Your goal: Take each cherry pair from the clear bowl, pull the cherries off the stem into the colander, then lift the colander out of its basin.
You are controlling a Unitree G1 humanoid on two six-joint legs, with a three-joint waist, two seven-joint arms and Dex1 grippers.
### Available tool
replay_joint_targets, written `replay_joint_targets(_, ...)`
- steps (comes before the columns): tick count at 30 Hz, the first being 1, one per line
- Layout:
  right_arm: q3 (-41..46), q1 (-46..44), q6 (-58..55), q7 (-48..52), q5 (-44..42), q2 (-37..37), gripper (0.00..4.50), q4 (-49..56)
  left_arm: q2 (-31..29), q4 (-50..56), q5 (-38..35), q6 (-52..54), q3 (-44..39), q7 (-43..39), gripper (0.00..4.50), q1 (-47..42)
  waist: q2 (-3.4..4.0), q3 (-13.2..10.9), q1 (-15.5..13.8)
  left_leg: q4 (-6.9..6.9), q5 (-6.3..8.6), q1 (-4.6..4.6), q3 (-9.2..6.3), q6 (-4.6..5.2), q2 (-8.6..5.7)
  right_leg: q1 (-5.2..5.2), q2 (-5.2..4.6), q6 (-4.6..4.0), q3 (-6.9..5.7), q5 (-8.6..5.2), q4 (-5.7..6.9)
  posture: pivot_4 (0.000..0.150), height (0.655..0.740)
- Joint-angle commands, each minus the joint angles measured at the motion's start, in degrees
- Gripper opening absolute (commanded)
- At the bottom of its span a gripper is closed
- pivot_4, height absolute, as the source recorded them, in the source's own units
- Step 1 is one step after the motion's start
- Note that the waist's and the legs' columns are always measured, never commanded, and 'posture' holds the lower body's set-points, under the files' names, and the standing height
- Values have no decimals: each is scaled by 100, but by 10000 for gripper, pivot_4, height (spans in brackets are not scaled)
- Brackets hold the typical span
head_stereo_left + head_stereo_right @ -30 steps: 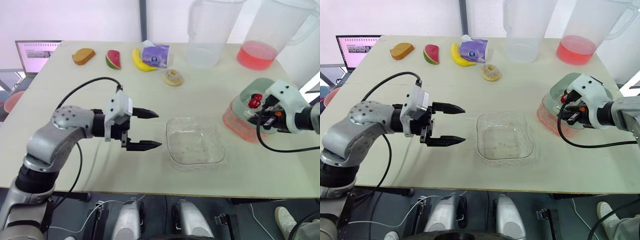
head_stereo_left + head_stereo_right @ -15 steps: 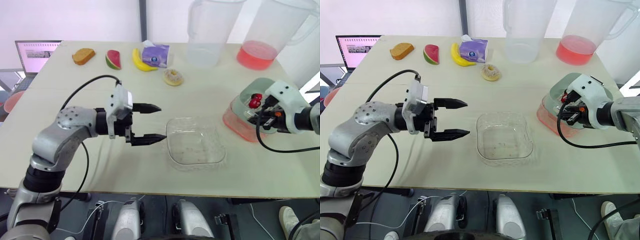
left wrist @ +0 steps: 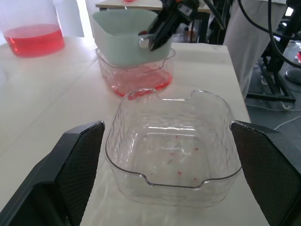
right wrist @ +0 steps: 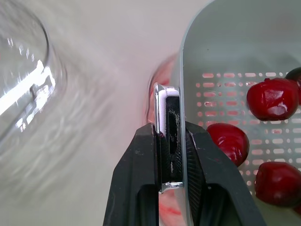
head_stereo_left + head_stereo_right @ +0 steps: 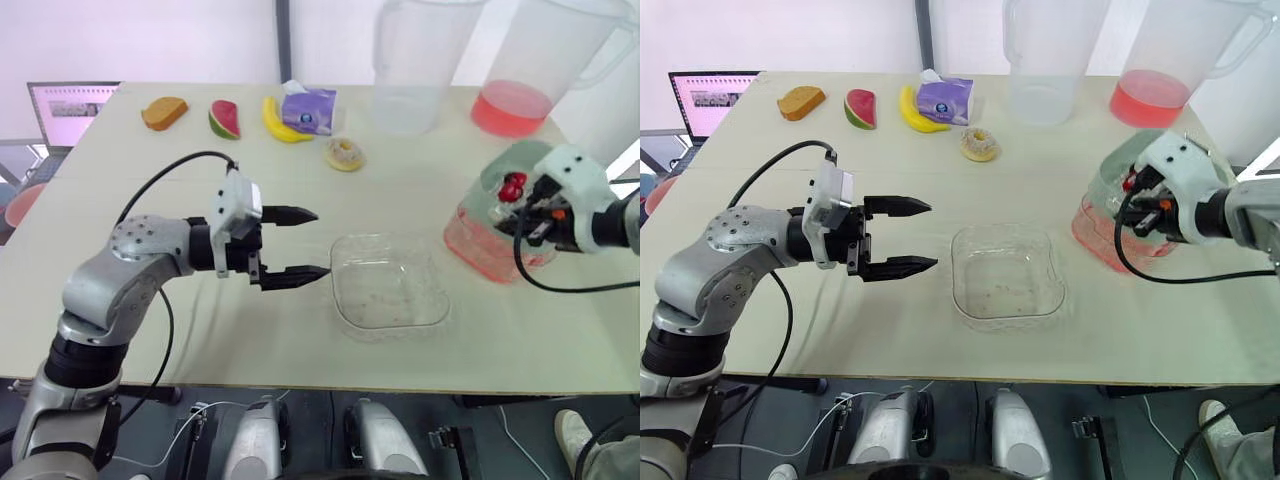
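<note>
Colander of pale green plastic [image 5: 505, 160], rounded-square with a slotted floor: located at the robot's right on the cream matt counter [image 5: 180, 170]; seated high and tilted in the mouth of the clear ribbed basin [image 5: 478, 245], which holds red liquid; whether its base is free of the basin rim cannot be told. Glossy dark red cherries [image 4: 270, 99] lie on the slotted floor.

Right gripper [image 4: 170, 129]: both black fingers are clamped on the colander's thin wall at the rim, on the side facing the clear bowl.

Left gripper [image 5: 320, 242]: fingers spread wide and holding nothing; positioned above the counter just beside the clear bowl [image 5: 390, 285], well apart from the colander. This square bowl of dimpled transparent plastic has a notched rim; small red specks mark its floor.

View differences:
- Left wrist view: the clear bowl sits between the two cross-hatched black pads [image 3: 77, 174]; beyond it stand the colander and basin, with the right fingers on the colander's rim.
- Right wrist view: the colander's individual slots and separate cherries are resolved.
- Head views: the far edge of the counter carries a bread slice [image 5: 165, 112], a watermelon wedge [image 5: 224, 118], a yellow banana [image 5: 278, 120], a purple packet [image 5: 310, 108] and a ring doughnut [image 5: 345, 153]; to the right of them stand a clear pitcher [image 5: 410, 95] and a pitcher of red liquid [image 5: 520, 100].
</note>
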State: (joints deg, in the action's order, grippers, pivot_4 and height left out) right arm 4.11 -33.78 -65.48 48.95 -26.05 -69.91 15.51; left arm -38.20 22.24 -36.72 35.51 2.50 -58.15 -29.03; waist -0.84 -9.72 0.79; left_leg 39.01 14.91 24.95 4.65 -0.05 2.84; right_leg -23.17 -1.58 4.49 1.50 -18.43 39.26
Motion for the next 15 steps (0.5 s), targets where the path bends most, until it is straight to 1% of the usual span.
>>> replay_joint_targets(1, -146, -511, 29, 36, 3, 18, 2215, 69, -54, 64, 37, -115, -136, 46, 45000, -8, 0, 0, 2, 0, 0, 0, 0, 0, 0, 0, 0, 0, 0, 0, 0, 1500, 7400)
replay_joint_targets(4, -484, -979, 23, 119, -13, 243, 2215, 3, -63, 6, 75, -93, -180, 135, 45000, 2, 0, 0, 3, 0, 0, 0, 1, 0, 0, -1, -1, 0, 1, 0, 0, 1500, 7400)
replay_joint_targets(7, -1059, -1578, 198, 149, 175, 757, 2215, -304, -121, -48, 219, -77, -244, 321, 45000, 113, 0, 0, 30, 1, 0, 0, 2, 0, 0, -2, -1, -1, 2, 0, 1, 1500, 7400)
replay_joint_targets(8, -1156, -1675, 239, 167, 225, 833, 2215, -385, -122, -50, 255, -92, -240, 356, 45000, 136, 0, 0, 29, 1, 0, 0, 4, 0, 0, -5, -1, -1, 5, 1, 3, 1500, 7400)
replay_joint_targets(10, -1524, -1988, 366, 220, 356, 1217, 2215, -670, -123, -11, 313, -81, -312, 506, 45000, 269, 0, 0, 19, -2, 0, 0, 4, 0, 0, -8, -1, -1, 4, 0, 5, 1500, 7400)
replay_joint_targets(15, -1977, -2318, 587, 444, 513, 1803, 2215, -1124, -139, 161, 248, 27, -459, 764, 45000, 441, 0, -1, -29, 2, 0, 13, 4, 0, -1, -16, -6, -1, 0, 1, 5, 1500, 7400)
